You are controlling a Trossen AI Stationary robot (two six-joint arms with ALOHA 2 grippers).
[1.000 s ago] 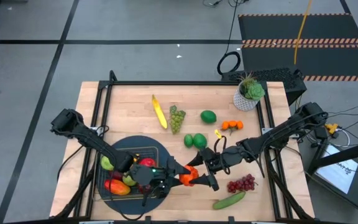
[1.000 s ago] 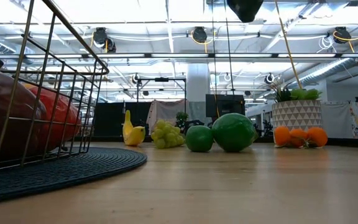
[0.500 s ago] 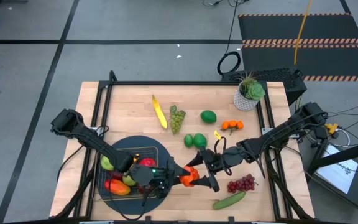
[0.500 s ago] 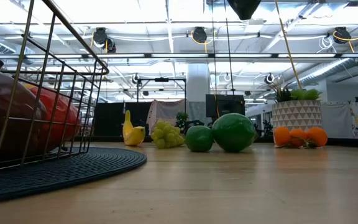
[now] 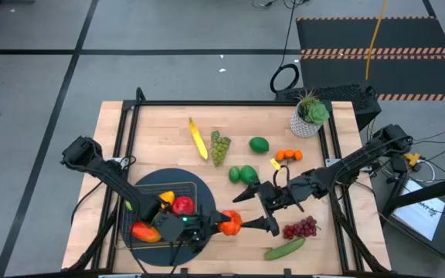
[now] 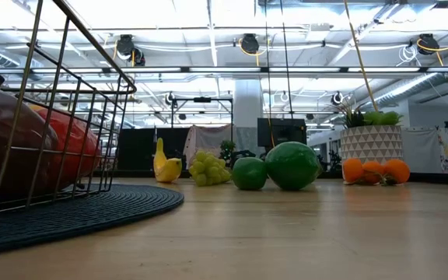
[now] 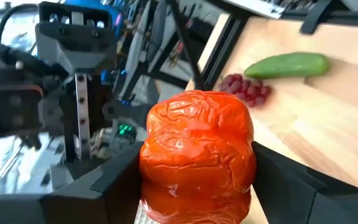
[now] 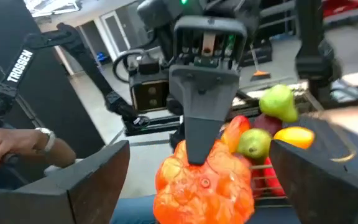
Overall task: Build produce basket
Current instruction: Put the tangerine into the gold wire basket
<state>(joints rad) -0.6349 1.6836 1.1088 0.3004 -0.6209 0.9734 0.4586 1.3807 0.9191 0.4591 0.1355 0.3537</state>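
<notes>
One orange pepper (image 5: 229,224) is now pinched in the jaws of the left gripper (image 5: 221,225), just beside the basket (image 5: 147,202) on its round dark mat (image 5: 199,191), where a second ago it was gripped from both sides. The right gripper (image 5: 267,225) has been raised a little, its jaws spread wide and clear of the pepper. A handover is judged complete, so the pepper can next be carried over the basket's rim to join the apple (image 5: 182,205) and other produce inside. Banana (image 5: 198,139), green grapes (image 5: 220,146), limes (image 5: 242,174), oranges (image 5: 287,155) and cucumber (image 5: 285,249) are still left on the tabletop (image 5: 161,131).
</notes>
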